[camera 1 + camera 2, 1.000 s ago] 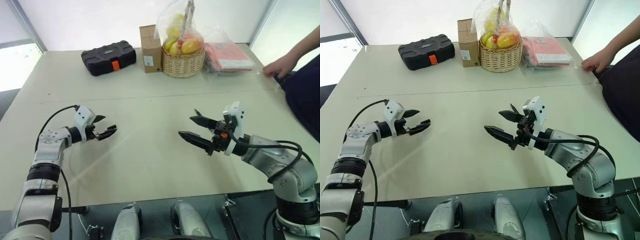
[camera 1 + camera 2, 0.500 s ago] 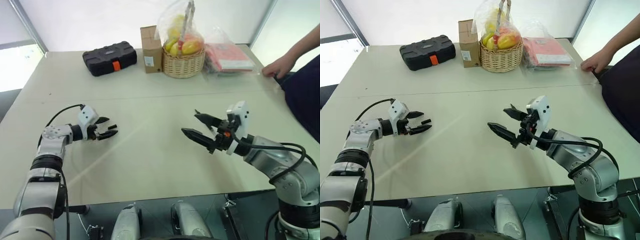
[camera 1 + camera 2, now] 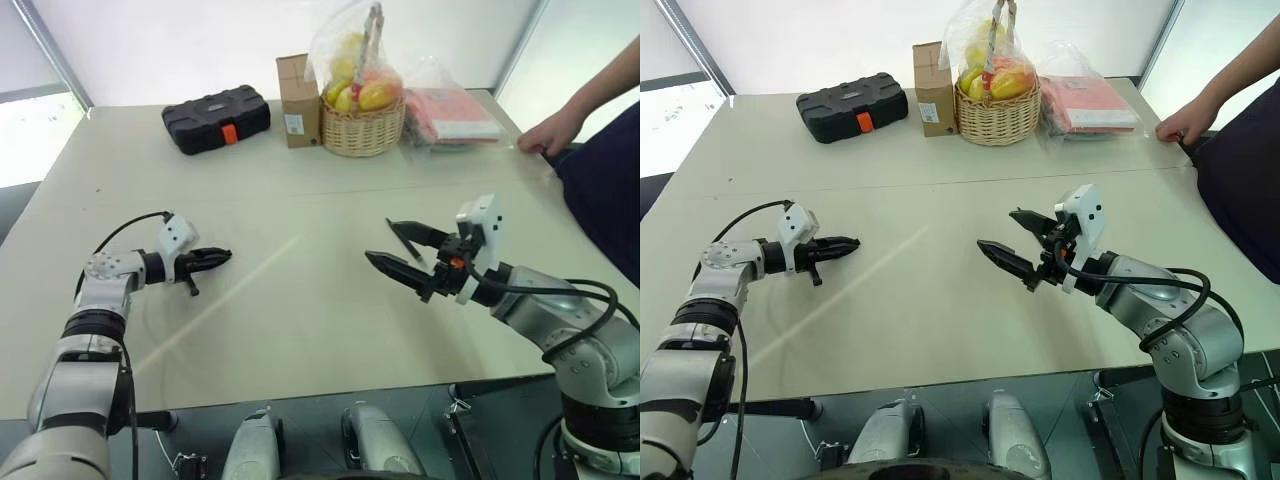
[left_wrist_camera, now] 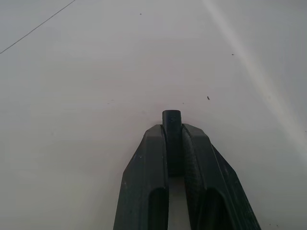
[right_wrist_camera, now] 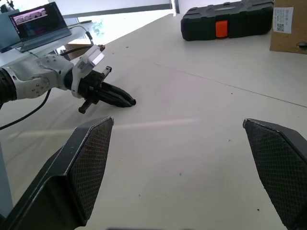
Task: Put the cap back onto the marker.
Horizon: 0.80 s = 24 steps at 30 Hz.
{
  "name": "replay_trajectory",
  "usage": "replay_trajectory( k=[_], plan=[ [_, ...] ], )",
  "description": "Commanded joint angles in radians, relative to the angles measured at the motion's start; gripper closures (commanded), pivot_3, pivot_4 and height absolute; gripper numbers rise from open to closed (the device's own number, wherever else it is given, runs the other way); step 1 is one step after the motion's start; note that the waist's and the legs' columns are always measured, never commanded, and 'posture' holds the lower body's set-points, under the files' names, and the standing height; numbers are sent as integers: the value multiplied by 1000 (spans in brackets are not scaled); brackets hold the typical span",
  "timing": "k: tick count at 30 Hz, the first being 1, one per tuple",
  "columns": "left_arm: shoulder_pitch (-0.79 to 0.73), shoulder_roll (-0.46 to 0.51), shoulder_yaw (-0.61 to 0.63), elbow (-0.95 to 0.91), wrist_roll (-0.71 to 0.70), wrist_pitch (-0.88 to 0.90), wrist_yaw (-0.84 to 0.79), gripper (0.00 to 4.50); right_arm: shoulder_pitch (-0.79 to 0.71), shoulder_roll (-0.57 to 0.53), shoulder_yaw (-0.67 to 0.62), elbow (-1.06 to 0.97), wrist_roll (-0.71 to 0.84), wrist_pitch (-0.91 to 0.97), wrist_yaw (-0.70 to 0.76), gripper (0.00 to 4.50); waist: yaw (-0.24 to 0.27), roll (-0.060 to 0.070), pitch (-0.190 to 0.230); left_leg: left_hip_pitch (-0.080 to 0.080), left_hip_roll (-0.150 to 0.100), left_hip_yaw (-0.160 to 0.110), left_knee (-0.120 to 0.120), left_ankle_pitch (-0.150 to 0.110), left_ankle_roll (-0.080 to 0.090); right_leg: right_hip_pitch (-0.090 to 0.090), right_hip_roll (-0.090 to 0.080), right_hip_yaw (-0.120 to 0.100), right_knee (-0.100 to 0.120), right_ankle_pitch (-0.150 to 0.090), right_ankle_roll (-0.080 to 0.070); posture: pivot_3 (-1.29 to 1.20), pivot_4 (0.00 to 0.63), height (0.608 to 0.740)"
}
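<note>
The cap (image 4: 171,132) is a short black cylinder pinched lengthwise between the fingertips of my left gripper (image 3: 226,257), which is shut on it low over the left side of the table. One end of the cap (image 3: 192,288) pokes out past the fingertips. My right gripper (image 3: 378,240) hangs open and empty above the table's middle right, pointing left toward the left gripper (image 5: 125,100). A thin black stick, apparently the marker (image 3: 406,243), lies on the table just behind the right gripper's fingers and is partly hidden by them.
Along the far edge stand a black case (image 3: 216,117), a cardboard box (image 3: 298,85), a wicker basket (image 3: 365,128) of bagged fruit and a pink packet (image 3: 455,112). A person's hand (image 3: 545,132) rests at the far right edge.
My left gripper has gone from open to shut, closing on the cap. The right gripper has stayed open where it was.
</note>
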Motion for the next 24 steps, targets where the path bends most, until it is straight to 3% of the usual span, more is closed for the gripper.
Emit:
replay_trajectory(
  k=[1, 10, 18, 24],
  plan=[
    [34, 5, 24, -92, -28, 76, 1, 4490, -15, 4, -9, 34, -66, -67, -31, 0, 1, 0, 0, 0, 0, 0, 0, 0, 0, 0, 0, 0, 0, 0, 0, 0, 150, 740],
    [160, -25, 97, -607, -144, 385, 161, 4490, -157, 129, -5, 352, -250, -104, -259, 0, 3, -1, 0, -4, 0, 0, 0, 0, 0, -3, 0, 0, 0, 0, 1, 0, 150, 740],
    [316, -29, 129, -974, -220, 604, 286, 4490, -304, 170, 20, 659, -306, -88, -241, 0, -16, 0, 1, -3, 1, 0, -2, 0, 0, -4, -1, 1, 0, 0, 1, 0, 150, 740],
    [371, -21, 135, -1084, -244, 672, 333, 4490, -355, 126, 94, 806, -405, -102, -179, 0, -22, 0, 1, -3, 0, 0, -2, 0, 0, -4, -1, 2, 0, 0, 1, 0, 150, 740]
  ],
)
